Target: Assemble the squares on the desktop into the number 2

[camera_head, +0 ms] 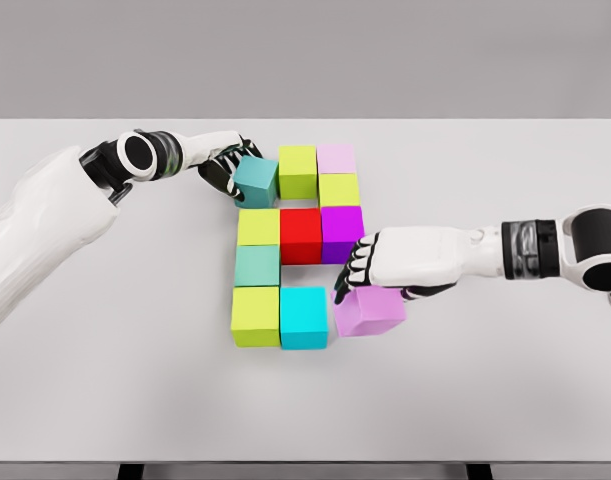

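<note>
Left robot hand (225,160) grasps teal cube (256,181); right robot hand (385,265) grasps violet cube (370,310) beside cyan cube (304,318).

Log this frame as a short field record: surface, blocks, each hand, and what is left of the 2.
surface: white table
top row: teal cube, tilted; lime cube; pale pink cube
middle row: red cube between a lime and a purple cube
bottom row: lime cube, cyan cube, lilac cube askew
left hand: grasping teal cube
right hand: grasping lilac cube
remaining: square up both end cubes
</note>
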